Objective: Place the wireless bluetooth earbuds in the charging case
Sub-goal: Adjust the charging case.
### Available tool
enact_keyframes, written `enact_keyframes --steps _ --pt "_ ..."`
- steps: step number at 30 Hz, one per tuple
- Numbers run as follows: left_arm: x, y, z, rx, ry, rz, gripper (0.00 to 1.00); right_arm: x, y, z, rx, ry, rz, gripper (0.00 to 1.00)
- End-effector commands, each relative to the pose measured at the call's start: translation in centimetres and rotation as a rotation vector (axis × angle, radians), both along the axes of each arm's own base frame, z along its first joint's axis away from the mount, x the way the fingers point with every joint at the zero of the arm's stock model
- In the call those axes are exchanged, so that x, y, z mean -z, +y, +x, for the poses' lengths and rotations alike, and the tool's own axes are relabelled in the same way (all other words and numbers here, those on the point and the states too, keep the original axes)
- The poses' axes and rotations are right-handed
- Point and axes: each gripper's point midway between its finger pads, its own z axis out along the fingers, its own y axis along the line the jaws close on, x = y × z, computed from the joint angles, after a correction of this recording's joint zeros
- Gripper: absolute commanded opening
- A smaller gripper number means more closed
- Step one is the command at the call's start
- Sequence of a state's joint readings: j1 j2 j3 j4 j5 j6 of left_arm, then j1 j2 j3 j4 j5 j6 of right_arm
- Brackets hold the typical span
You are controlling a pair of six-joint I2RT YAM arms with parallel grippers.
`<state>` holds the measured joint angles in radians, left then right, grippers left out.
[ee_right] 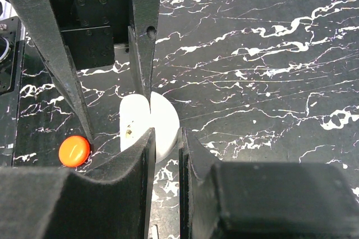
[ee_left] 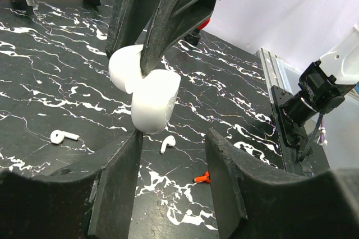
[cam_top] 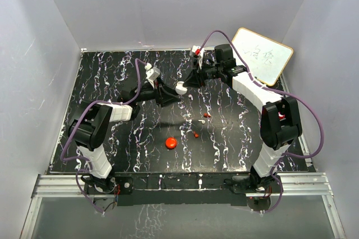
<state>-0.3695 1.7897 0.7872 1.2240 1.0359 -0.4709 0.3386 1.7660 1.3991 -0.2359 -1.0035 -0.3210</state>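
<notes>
The tiny whitish plastic earbud (cam_top: 201,121) lies on the black table with white marble veins (cam_top: 112,82), a little to the right of its middle. A tiny red plastic earbud (cam_top: 207,115) lies just beside it on the far side, and a second red earbud (cam_top: 196,135) lies near it on the near side. All three are loose on the surface, below and apart from the case.

The white rounded plastic charging case (cam_top: 180,87) is in the air above the table, farther back than the earbuds and between the two arms. It is open, and its two halves stand apart like a shell. The right gripper (ee_right: 165,138) is pressed together on one half and pinches it, with one finger inside the opening and the other outside. The left gripper (ee_left: 175,138) is spread around the other, lower half: one finger touches the case and the other finger stands apart from it.

A red round flat puck (cam_top: 171,142) lies on the table nearer to the arm bases. A white board with a yellowish frame (cam_top: 262,55) leans at the far right corner
</notes>
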Motion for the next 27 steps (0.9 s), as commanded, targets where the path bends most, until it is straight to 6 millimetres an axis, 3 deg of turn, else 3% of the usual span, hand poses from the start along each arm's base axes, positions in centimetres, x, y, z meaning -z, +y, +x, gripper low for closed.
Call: enact_keyframes --steps 1,15,27 --pt "-3.47 -0.23 -0.24 0.031 -0.142 -0.034 0.45 -4.23 0.36 0.04 -0.032 -0.115 0.047 0.04" --pt "-4.40 -1.04 0.26 0.035 -0.170 -0.058 0.43 -3.74 0.61 -0.12 -0.040 -0.106 0.039 0.04" --pt "-3.44 -1.03 0.67 0.016 -0.146 -0.038 0.42 -4.14 0.60 -0.32 -0.040 -0.121 0.038 0.03"
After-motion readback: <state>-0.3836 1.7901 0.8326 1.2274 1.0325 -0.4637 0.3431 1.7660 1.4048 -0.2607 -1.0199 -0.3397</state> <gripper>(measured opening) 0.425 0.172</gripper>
